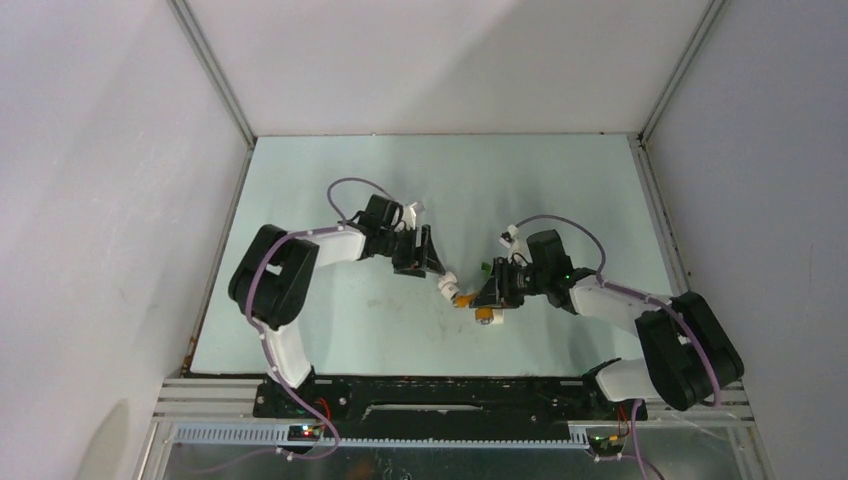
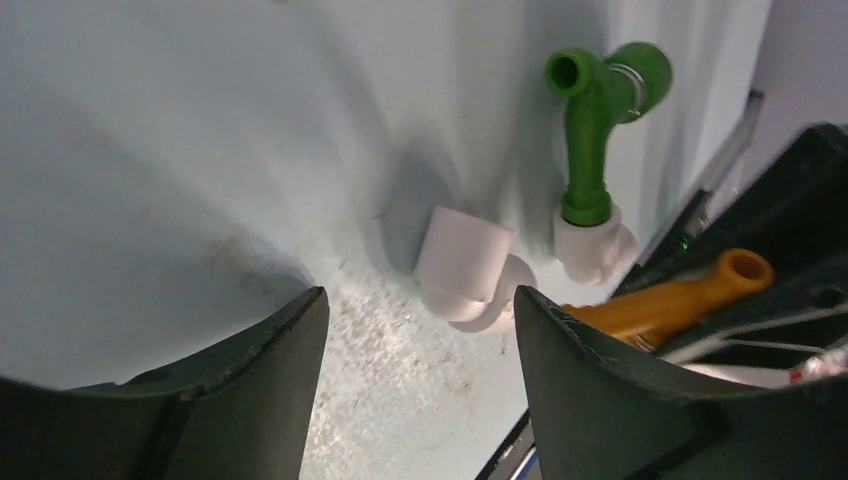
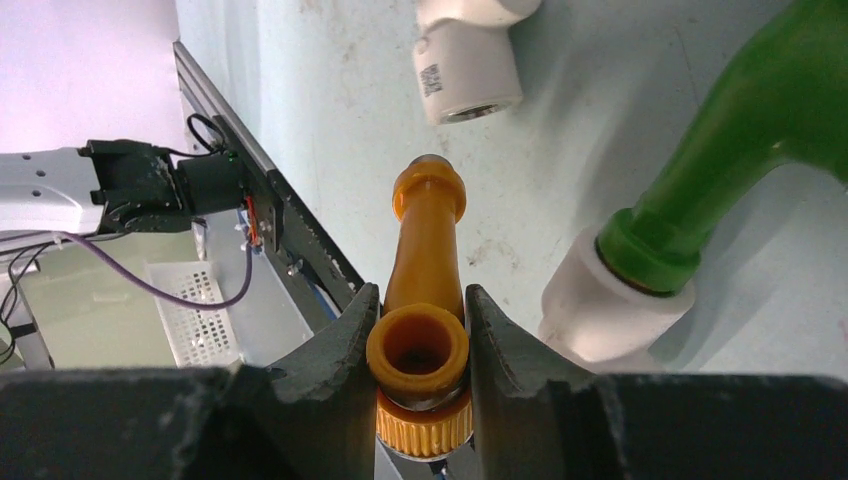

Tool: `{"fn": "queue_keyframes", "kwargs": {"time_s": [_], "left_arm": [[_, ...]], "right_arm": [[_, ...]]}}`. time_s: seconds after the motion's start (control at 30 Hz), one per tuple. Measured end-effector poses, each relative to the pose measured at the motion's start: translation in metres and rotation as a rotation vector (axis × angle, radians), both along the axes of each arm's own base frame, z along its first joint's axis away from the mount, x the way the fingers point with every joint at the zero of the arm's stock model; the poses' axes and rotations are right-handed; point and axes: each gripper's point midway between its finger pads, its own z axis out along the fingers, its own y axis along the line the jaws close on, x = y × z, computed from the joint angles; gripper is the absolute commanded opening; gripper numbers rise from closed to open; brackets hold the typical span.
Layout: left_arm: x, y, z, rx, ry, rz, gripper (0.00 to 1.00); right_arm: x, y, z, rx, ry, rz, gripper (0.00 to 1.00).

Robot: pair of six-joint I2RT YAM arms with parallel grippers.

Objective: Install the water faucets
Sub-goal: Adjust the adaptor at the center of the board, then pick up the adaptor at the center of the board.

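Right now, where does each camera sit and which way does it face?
Top external: above and behind, looking down on the table; both arms show.
Left wrist: looks down at a white elbow fitting beyond its open fingers.
Right wrist: looks along the orange faucet its fingers clamp.
Shared: both wrists see the green faucet.

A pale table (image 1: 560, 180) carries a white elbow fitting (image 2: 465, 265) and green faucet (image 2: 585, 150).

Green faucet (image 3: 760, 120) cut off at frame edge; orange faucet (image 3: 425, 240) base hidden within right tool (image 3: 420, 300)
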Motion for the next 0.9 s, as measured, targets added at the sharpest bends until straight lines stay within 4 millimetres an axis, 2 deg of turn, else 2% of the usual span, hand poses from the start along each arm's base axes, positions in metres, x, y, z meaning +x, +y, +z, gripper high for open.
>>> {"fn": "queue_keyframes", "kwargs": {"time_s": [0.2, 0.43, 0.6, 0.7, 0.9], "left_arm": [[-0.002, -0.021, 0.0, -0.114, 0.048, -0.136, 0.7], [-0.023, -0.035, -0.001, -0.19, 0.103, -0.272, 0.69], [-0.04, -0.044, -0.001, -0.225, 0.121, -0.326, 0.62], [-0.046, -0.049, -0.001, -0.229, 0.122, -0.347, 0.61], [-0.049, -0.053, 0.0, -0.228, 0.132, -0.346, 0.8]], "right_arm": [[0.002, 0.0, -0.021, -0.029, 0.053, -0.014, 0.0], [0.011, 0.002, -0.033, -0.036, 0.05, -0.032, 0.0], [0.017, 0.008, -0.035, -0.017, 0.05, -0.027, 0.0], [0.021, 0.011, -0.035, -0.005, 0.041, -0.021, 0.0], [0.023, 0.012, -0.036, -0.003, 0.034, -0.02, 0.0]]}}
